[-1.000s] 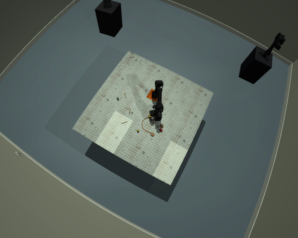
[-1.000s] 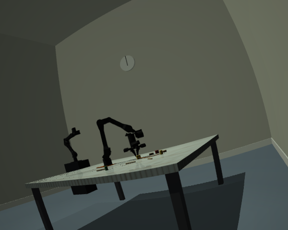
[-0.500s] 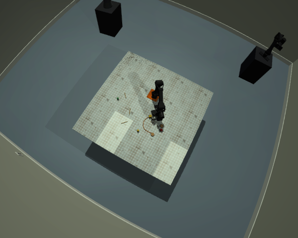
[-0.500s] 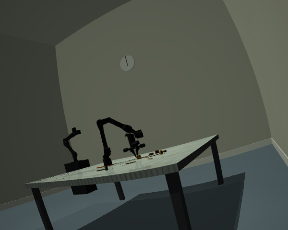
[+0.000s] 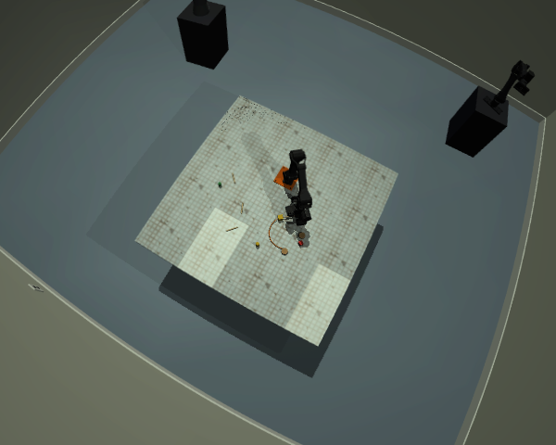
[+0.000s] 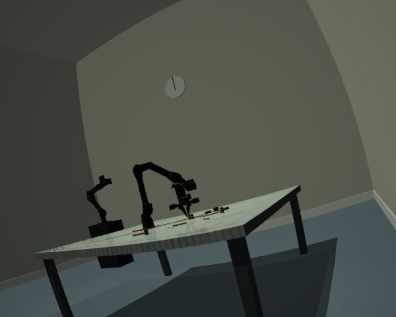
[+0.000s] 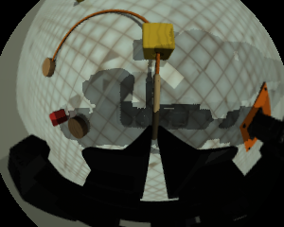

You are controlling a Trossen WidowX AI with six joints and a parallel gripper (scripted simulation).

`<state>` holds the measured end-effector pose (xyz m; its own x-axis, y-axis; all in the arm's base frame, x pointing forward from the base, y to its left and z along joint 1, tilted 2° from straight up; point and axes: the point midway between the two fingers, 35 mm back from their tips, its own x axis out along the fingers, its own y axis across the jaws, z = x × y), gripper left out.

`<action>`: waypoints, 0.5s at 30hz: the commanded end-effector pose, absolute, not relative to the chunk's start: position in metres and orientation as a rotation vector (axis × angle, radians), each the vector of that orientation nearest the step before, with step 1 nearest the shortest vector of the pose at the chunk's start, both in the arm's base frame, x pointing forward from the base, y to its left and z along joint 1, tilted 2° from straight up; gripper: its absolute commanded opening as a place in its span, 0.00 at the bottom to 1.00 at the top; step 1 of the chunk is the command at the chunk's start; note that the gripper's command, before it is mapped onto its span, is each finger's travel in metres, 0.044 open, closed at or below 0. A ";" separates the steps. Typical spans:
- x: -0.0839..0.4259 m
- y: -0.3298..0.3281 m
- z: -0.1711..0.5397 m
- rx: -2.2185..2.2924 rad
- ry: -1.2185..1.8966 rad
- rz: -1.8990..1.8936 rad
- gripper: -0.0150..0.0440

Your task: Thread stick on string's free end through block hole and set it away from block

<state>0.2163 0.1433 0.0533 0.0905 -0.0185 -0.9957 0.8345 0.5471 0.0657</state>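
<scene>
The yellow wooden block [image 5: 280,217] [image 6: 190,214] [image 7: 158,40] stands on the table. The orange string [image 5: 269,233] [image 7: 115,10] curves from the round wooden button [image 5: 284,250] [image 7: 48,67] to the block's far side in the wrist view. A short length of string comes out of the block's near side and ends in the thin wooden stick [image 7: 156,92]. The whole stick is outside the block on the near side. My gripper [image 7: 153,128] [image 6: 187,215] is shut on the stick's end away from the string, low over the table. The hole's inside is hidden.
A brown disc [image 5: 301,235] [image 7: 79,127] and a red piece [image 5: 300,243] [image 7: 58,116] lie beside the gripper. A yellow cylinder [image 5: 257,245] [image 6: 221,209], a green piece [image 5: 220,184] and loose sticks [image 5: 232,229] [image 5: 242,208] [image 5: 233,178] are farther off. The arm's orange base plate [image 5: 281,178] is behind.
</scene>
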 end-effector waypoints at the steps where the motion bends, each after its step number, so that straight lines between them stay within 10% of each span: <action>1: 0.212 0.148 0.053 0.784 1.335 -0.745 0.25; 15: 0.201 0.165 0.043 0.767 1.347 -0.755 0.25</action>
